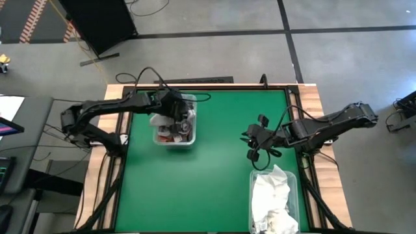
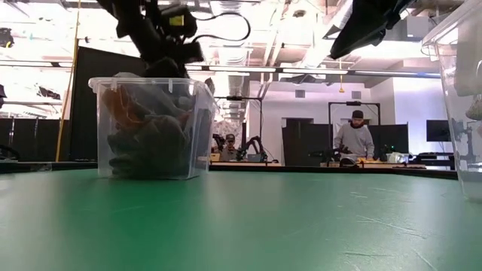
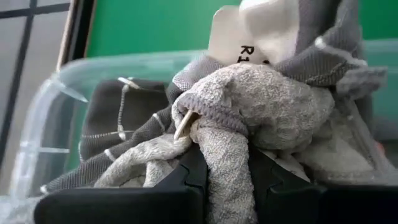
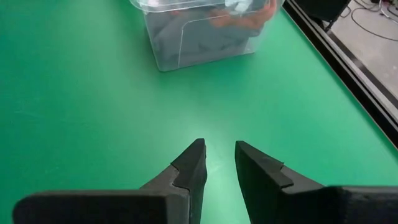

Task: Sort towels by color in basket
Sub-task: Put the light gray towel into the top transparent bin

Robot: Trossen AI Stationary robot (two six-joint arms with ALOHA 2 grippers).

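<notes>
A clear bin (image 1: 190, 139) on the table's far left holds bunched towels: a grey plaid one (image 3: 124, 118), a rust-orange one (image 2: 124, 102) and dark cloth. My left gripper (image 3: 221, 158) reaches into this bin from above and is shut on pale grey terry cloth (image 3: 261, 102); whether that cloth is part of the plaid towel, I cannot tell. My right gripper (image 4: 219, 158) hovers open over bare green table right of centre (image 1: 257, 143), touching nothing. A second clear bin (image 1: 252, 195) at the near right holds white towels (image 1: 273, 195). My left gripper pinches a bunched strand of the pale grey terry cloth (image 3: 221, 180) between its two fingers (image 3: 193, 171). The fingers come from above into the bin. The cloth bulges out past the fingertips in a slack wad against the plaid towel; how many layers, I cannot tell.
A white tag with dark lettering (image 3: 249, 37) shows behind the wad. Open green table (image 1: 208, 182) lies between the two bins. Dark rails (image 1: 305, 162) border the table. People stand in the room far behind the table (image 2: 354, 139).
</notes>
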